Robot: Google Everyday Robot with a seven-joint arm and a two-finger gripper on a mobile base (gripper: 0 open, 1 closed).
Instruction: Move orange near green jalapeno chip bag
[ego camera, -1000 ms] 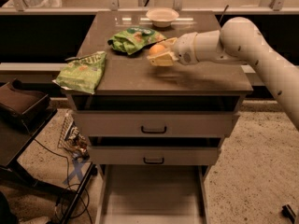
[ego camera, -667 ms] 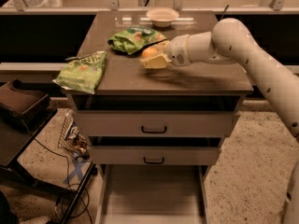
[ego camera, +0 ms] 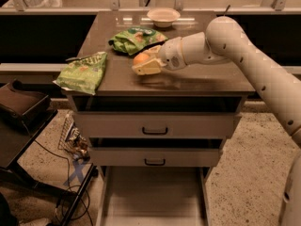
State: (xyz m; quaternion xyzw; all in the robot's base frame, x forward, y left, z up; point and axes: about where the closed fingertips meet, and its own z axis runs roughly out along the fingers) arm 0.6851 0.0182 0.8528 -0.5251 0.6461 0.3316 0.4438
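Note:
The orange (ego camera: pixel 140 59) is small and round and sits between the cream-coloured fingers of my gripper (ego camera: pixel 146 63), just above the brown tabletop (ego camera: pixel 202 76). The gripper is shut on it, and the white arm reaches in from the right. A green chip bag (ego camera: pixel 136 38) lies just behind the orange, close to it. A second, lighter green chip bag (ego camera: pixel 83 71) lies at the table's front left corner, well left of the gripper. I cannot tell which bag is the jalapeno one.
A white bowl (ego camera: pixel 163 16) stands at the back middle of the table. The cabinet has two shut drawers (ego camera: pixel 155 125) and an open bottom drawer. A dark cart (ego camera: pixel 23 112) and cables stand on the floor to the left.
My gripper has moved left across the table with the orange in it, from beside the rear green bag's right edge to in front of that bag.

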